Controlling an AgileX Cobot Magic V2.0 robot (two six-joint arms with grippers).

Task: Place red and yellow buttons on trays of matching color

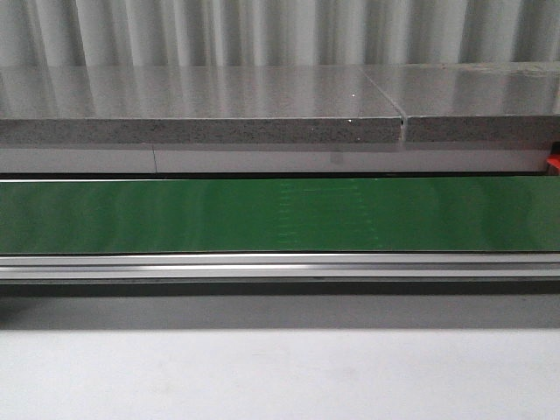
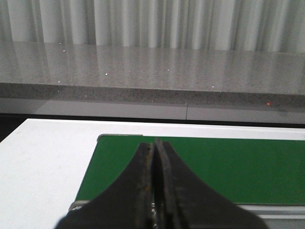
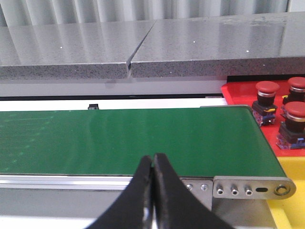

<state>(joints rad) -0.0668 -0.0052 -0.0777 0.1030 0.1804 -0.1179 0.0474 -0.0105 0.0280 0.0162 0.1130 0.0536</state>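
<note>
Nearest, we log 2 grippers, each with its fingers pressed together on nothing: the left gripper (image 2: 155, 143) over the left end of the green conveyor belt (image 1: 280, 214), the right gripper (image 3: 153, 157) near the belt's right end. We count an aluminium rail (image 1: 280, 265) along the belt's near edge and a white table (image 1: 280, 376) in front. Past the belt's right end sit a yellow tray (image 3: 290, 210) and, farther, a red tray (image 3: 238, 93) carrying 3 red buttons (image 3: 267, 95). Farthest, a pale corrugated backdrop behind a grey stone ledge (image 1: 201, 105).

front: faces conveyor belt (image 1: 280, 214) squarely | wrists: low, near opposite belt ends, apparently
</note>
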